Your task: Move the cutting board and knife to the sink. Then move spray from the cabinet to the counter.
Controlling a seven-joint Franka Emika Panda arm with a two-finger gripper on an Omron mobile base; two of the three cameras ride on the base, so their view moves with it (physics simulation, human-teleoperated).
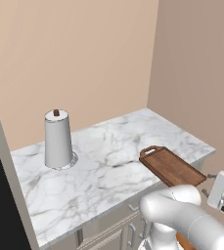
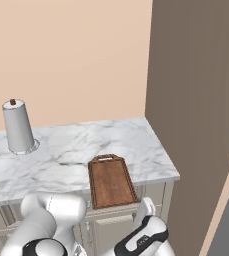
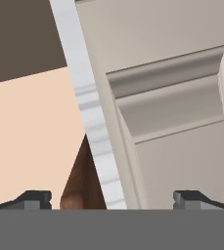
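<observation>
While our fingers stand wide apart and empty, the cutting board overhangs the marble worktop's front edge.

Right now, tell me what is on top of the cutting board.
Nothing lies on the cutting board: its wooden face is bare in both base views, with no knife on it. It rests on the counter, its near end past the front edge. In the left base view the arm covers that end.

DESK: marble desk bare between paper-towel roll at back left and cutting board at front right | OVERHANG: board's near end juts past desk edge | WALLS: close the back and right | CLAW: claw spread wide, low beside base cabinet door
</observation>
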